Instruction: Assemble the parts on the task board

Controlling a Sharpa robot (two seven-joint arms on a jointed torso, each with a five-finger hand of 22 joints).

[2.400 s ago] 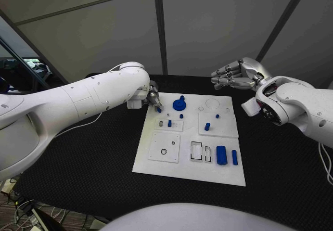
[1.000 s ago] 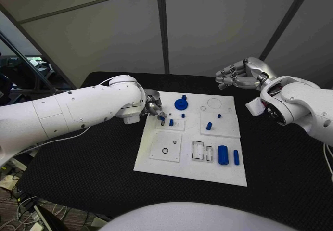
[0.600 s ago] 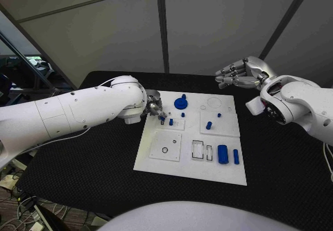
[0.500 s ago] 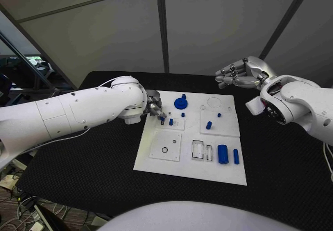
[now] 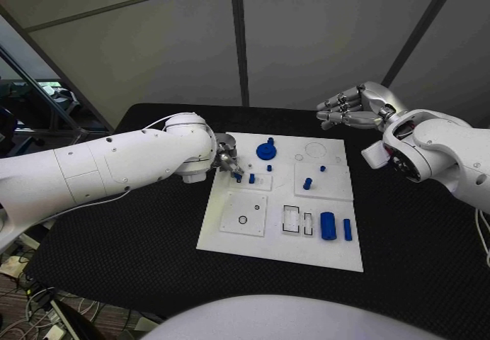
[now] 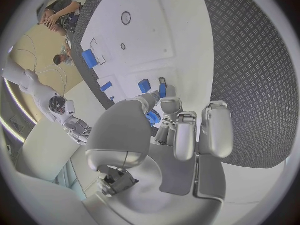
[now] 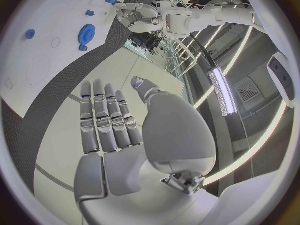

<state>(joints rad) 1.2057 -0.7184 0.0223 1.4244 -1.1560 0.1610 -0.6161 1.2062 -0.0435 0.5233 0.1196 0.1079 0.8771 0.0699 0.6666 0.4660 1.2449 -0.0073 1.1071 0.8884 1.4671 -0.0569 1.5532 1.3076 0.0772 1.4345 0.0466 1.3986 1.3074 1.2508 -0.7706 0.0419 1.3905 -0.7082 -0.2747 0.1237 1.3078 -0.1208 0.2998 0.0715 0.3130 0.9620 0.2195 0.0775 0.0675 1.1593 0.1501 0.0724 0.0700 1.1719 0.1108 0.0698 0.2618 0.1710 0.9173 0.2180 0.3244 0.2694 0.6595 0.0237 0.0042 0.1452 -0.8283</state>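
Note:
The white task board (image 5: 306, 251) lies in the middle of the black table. My left hand (image 5: 224, 157) hovers at its far left side and pinches a small blue part (image 5: 236, 174) between thumb and fingers. The part's tip is over a narrow slot in a small inset plate (image 5: 261, 187). In the left wrist view the same blue part (image 6: 162, 90) sticks out past the fingertips of the left hand (image 6: 169, 130) above the board (image 6: 150, 35). My right hand (image 5: 352, 108) is raised beyond the board's far right corner, fingers apart and holding nothing; the right wrist view shows this hand (image 7: 125, 130) with straight fingers.
On the board are a blue gear (image 5: 266, 151), short blue pegs (image 5: 306, 183) standing in inset plates, and two longer blue blocks (image 5: 327, 225) near the right edge. My left forearm lies across the table's left side. Black table (image 5: 122, 241) surrounds the board.
Since the earliest frame my left hand has come nearer along the board's left side, from its far corner to the slotted plate, holding the blue part. Over the last second it barely moves. The right hand stays put.

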